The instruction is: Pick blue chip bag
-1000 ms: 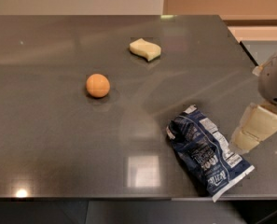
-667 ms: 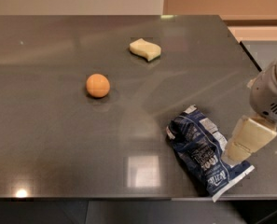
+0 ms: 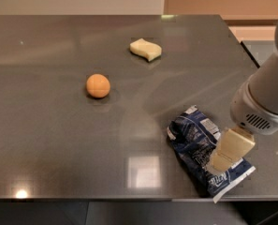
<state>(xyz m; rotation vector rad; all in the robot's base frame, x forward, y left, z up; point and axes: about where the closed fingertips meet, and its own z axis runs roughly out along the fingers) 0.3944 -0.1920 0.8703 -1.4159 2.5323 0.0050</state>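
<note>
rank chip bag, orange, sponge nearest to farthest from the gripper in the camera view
1. blue chip bag, front right, directly under the gripper.
2. sponge, at the back.
3. orange, left of centre.

Gripper [image 3: 221, 164] hung over blue chip bag [image 3: 192, 135] at five o'clock on desk [image 3: 49, 139], orange ball [image 3: 98, 86] lay centre-left, sponge [image 3: 146, 49] at twelve o'clock

Pincer [image 3: 221, 162] at lower right, pointing down
</note>
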